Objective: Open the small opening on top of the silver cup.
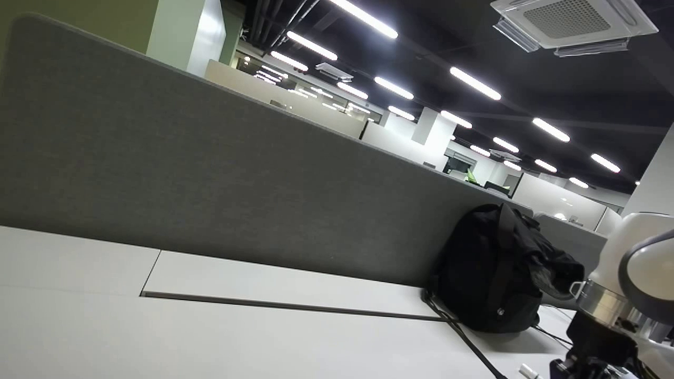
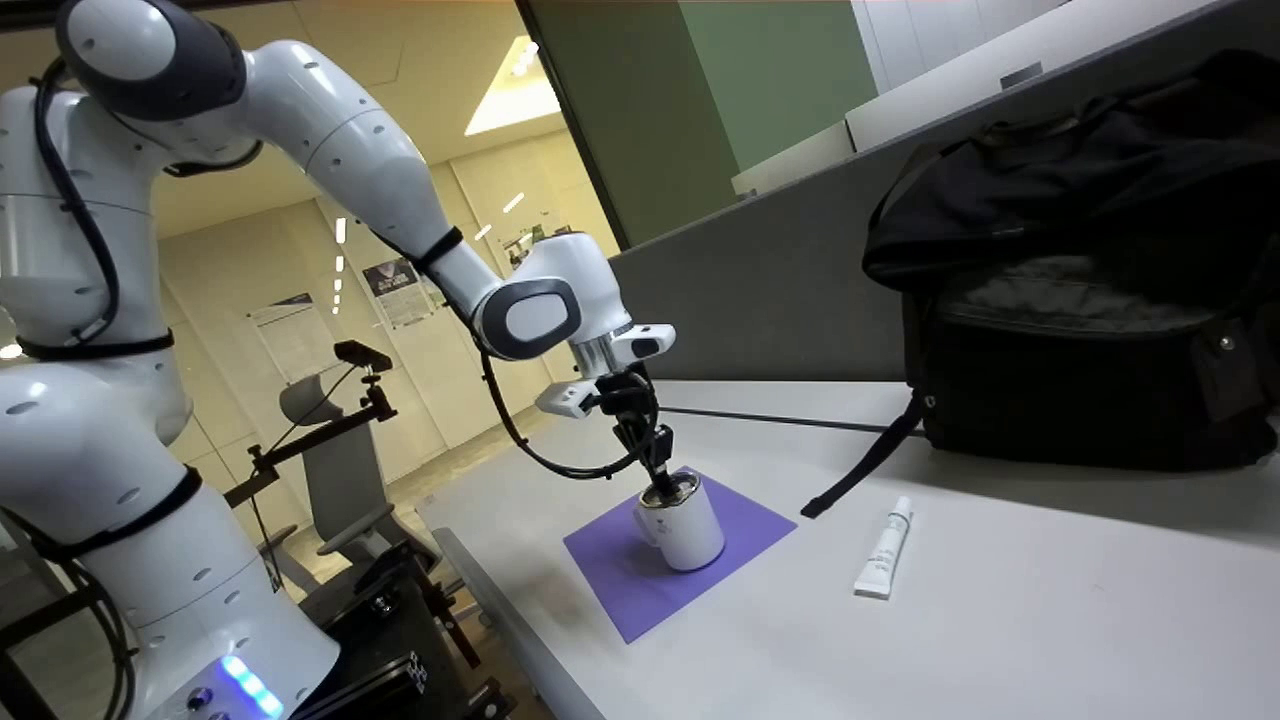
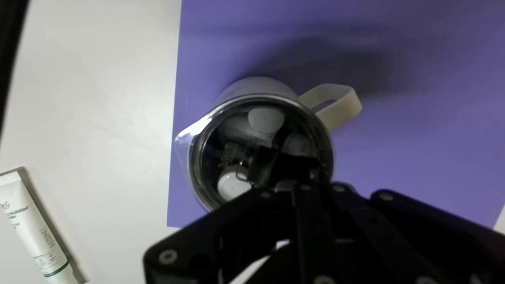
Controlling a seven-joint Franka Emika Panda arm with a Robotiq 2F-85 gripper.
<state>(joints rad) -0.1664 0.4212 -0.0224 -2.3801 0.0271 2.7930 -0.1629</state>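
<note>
Standing on a purple sheet (image 2: 630, 585) on the worktop (image 2: 770, 640), the cup (image 2: 688, 532) is white with a silver rim (image 3: 258, 98). In the wrist view its handle (image 3: 341, 111) projects over the sheet, and white items (image 3: 266, 120) show within the rim. The fingers (image 3: 262, 163) are positioned over the cup's top, drawn together, screening part of it; whether anything is pinched between them cannot be told, nor whether they touch the top or reach below it. A white tube (image 2: 884, 552) lies flat on the worktop, apart from the sheet. The black bag (image 2: 1080, 330), seen in both exterior views, rests on the worktop beside a grey partition (image 1: 253, 173).
</note>
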